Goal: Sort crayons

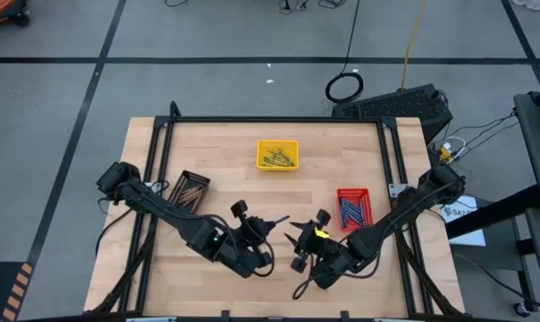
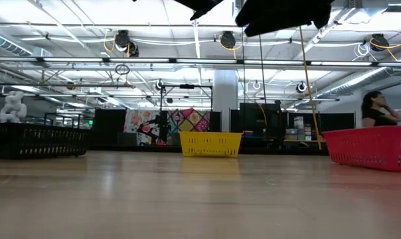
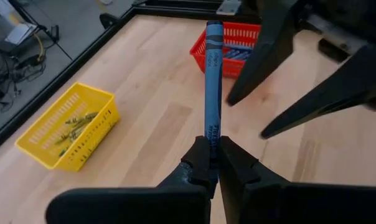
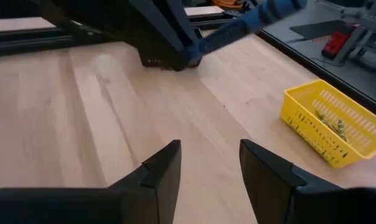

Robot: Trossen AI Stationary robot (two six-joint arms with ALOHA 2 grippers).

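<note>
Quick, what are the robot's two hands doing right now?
Left gripper: jaws closed on a blue crayon.
Right gripper: jaws open, holding nothing.

Crayons: one blue crayon [image 3: 212, 81] held aloft, the rest sorted by colour.
Blue crayons [image 1: 352, 210] lie in the red tray, olive-yellow ones [image 1: 279, 159] in the yellow tray, brown ones [image 1: 192, 190] in the black tray.
</note>
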